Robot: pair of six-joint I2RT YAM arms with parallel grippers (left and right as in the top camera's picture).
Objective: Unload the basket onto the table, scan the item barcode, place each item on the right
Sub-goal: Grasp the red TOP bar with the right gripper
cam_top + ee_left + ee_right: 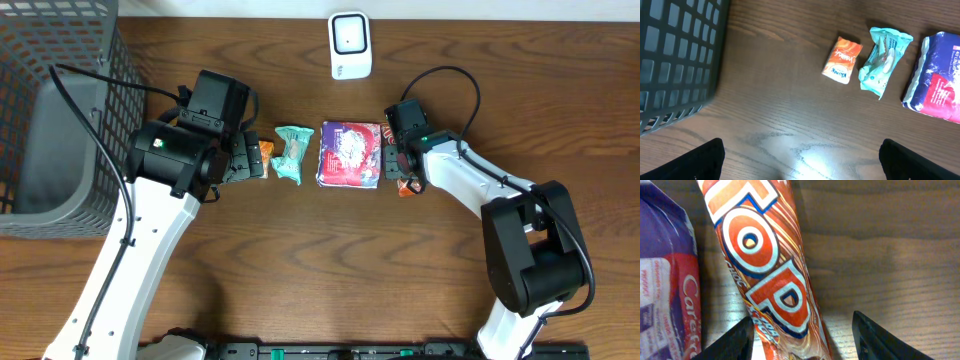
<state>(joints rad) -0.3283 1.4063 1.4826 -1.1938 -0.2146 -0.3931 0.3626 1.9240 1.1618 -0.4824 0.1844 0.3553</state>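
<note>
The orange snack bar (pixel 767 275) is seen flat on the worktop (pixel 900 255), its long axis run from 11 to 5 in the wrist view. It is straddled by the right hand (pixel 807 337), set half-wide and unclamped. The scanner (pixel 350 45) is placed at 11 o'clock overhead, nearest this arm.
</note>
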